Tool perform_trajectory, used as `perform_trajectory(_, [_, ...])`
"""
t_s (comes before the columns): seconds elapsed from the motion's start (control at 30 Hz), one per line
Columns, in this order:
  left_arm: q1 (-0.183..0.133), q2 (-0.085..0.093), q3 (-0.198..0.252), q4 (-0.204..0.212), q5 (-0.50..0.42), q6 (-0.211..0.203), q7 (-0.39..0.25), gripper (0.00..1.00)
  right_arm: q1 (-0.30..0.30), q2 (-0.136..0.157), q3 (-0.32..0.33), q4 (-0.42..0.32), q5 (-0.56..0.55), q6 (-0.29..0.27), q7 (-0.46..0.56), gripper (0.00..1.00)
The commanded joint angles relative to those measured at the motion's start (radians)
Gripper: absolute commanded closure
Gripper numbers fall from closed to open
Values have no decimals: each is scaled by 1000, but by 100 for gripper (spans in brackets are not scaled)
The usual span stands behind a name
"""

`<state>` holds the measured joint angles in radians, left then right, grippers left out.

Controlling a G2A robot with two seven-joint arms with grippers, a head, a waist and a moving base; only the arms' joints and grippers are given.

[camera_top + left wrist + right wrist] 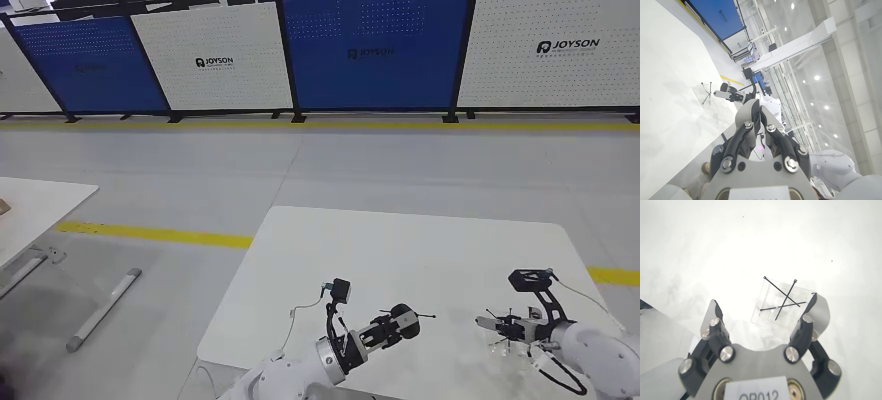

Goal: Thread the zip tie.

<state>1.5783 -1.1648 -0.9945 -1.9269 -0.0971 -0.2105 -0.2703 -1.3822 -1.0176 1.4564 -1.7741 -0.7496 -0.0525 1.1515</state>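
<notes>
Three black zip ties (786, 298) lie crossed on a small clear block (772, 321) on the white table (400, 250). My right gripper (765, 298) hangs open just above and short of them, one finger on each side of the block. From the top, the right gripper (490, 330) is at the table's front right beside the ties (503, 340). My left gripper (408, 320) is at the front centre, shut, with a thin black zip tie (428, 316) sticking out sideways. Its fingers (755, 113) are pressed together, pointing toward the right gripper (723, 92) and the ties (707, 92).
The table's front edge runs just under both arms. Bare tabletop (420, 240) stretches behind them. Another white table (30, 210) stands far left across the floor. Blue and white panels (375, 50) line the back.
</notes>
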Motion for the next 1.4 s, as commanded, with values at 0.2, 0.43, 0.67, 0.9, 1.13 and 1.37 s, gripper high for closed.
perform_trajectory(0.2, [0,0,0,0,0,0,0,100,-9,-1,-8,3,-11,7,-35,0])
perform_trajectory(0.43, [0,0,0,0,0,0,0,100,-13,2,7,17,11,36,-39,58])
perform_trajectory(0.67, [0,0,0,0,0,0,0,100,-12,4,-8,-9,-59,114,-19,74])
perform_trajectory(0.9, [0,0,0,0,0,0,0,100,-8,5,-4,-1,-55,129,-9,75])
perform_trajectory(1.13, [0,0,0,0,0,0,0,100,-13,9,-6,-21,-87,148,31,76])
perform_trajectory(1.37, [0,0,0,0,0,0,0,100,20,10,-34,-13,-120,165,96,82])
